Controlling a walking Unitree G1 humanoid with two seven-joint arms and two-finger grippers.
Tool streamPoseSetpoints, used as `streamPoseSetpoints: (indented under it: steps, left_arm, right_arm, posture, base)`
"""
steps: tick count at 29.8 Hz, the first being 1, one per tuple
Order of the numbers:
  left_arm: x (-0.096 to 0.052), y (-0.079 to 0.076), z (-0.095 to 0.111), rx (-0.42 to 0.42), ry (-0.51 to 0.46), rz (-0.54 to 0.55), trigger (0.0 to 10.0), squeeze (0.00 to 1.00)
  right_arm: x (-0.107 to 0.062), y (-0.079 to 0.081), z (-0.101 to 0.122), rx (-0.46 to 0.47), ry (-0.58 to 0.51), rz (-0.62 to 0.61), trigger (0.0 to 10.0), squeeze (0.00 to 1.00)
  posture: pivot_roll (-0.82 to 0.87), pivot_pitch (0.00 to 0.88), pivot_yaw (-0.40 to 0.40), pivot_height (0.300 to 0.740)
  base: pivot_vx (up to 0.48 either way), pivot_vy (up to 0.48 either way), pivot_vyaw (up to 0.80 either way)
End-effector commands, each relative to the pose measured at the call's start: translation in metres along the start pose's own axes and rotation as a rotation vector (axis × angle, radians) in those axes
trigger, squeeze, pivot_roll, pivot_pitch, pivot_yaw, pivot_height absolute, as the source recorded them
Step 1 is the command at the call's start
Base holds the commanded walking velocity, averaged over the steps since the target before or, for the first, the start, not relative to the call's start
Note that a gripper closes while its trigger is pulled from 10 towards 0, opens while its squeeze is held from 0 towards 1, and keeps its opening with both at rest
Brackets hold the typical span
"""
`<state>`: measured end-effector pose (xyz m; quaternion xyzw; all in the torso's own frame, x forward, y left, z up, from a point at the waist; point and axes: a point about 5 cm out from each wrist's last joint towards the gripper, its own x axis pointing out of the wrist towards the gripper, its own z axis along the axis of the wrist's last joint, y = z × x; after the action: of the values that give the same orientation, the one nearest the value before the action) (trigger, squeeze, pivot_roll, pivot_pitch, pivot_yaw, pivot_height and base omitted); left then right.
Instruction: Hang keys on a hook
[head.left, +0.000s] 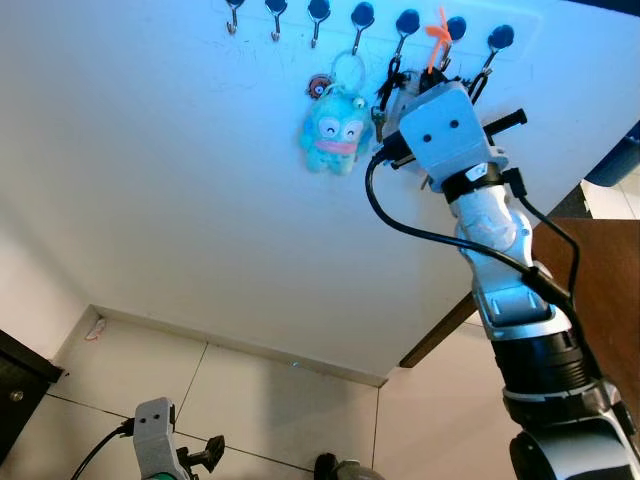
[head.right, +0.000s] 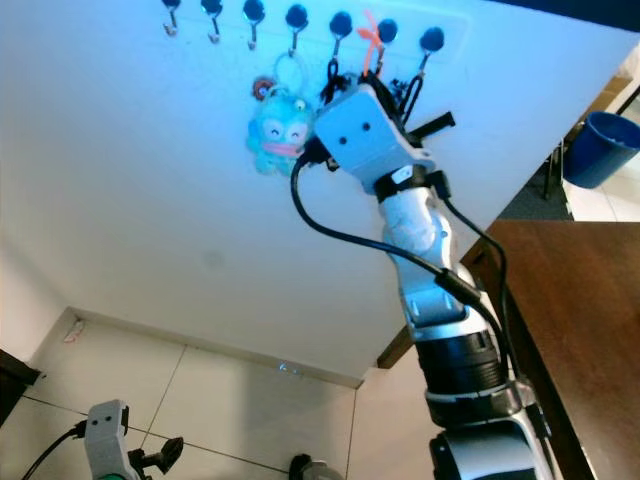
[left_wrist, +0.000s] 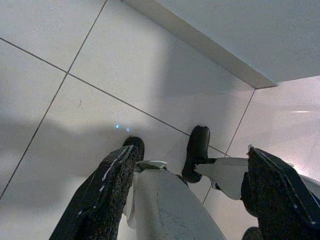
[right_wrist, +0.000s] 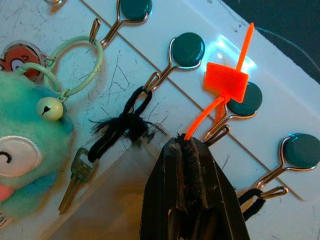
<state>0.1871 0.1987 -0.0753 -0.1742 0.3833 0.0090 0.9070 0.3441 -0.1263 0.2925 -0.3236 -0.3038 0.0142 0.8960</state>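
A row of dark-capped hooks runs along the white wall. My right gripper is raised to it and shut on an orange zip tie, whose loop sits at a hook. What hangs from the tie is hidden under the fingers. On the neighbouring hook a brass key hangs by a black cord. A blue plush keychain hangs on a green ring beside it. My left gripper hangs low over the floor, open and holding nothing.
Another black cord hangs on the hook at the end of the row. A brown wooden table stands at the right, with a blue bin beyond it. A dark cabinet is at the lower left on the tiled floor.
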Motion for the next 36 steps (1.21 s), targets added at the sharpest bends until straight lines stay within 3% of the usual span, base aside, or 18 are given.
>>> streamPoseSetpoints:
  steps: [1,10,20,25,36]
  left_arm:
    - [-0.002,0.001,-0.009,-0.009,0.036,-0.001,10.0,0.00]
    - [-0.002,0.000,-0.009,-0.003,0.042,-0.002,10.0,0.00]
    - [-0.002,0.001,-0.009,0.000,0.043,-0.002,10.0,0.00]
    - [-0.002,0.002,-0.010,0.008,0.053,0.000,10.0,0.00]
    - [-0.003,0.003,-0.009,0.015,0.054,-0.001,10.0,0.00]
  right_arm:
    - [0.000,-0.004,0.003,-0.004,-0.001,-0.016,10.0,0.00]
    - [-0.003,-0.001,-0.001,0.000,0.020,-0.010,10.0,0.00]
    - [-0.011,0.011,-0.009,0.001,0.058,0.055,10.0,0.00]
    - [-0.027,0.026,-0.018,-0.006,0.079,0.127,10.0,0.00]
    - [-0.033,0.026,-0.023,-0.012,0.102,0.128,10.0,0.00]
  posture:
    - [-0.07,0.079,0.010,0.740]
    - [-0.07,0.074,0.015,0.740]
    - [-0.08,0.072,0.012,0.740]
    - [-0.08,0.068,0.017,0.740]
    - [-0.08,0.072,0.023,0.740]
  base:
    - [0.000,0.000,0.00]
    - [0.000,0.000,0.00]
    - [0.000,0.000,0.00]
    - [0.000,0.000,0.00]
    - [0.000,0.000,0.00]
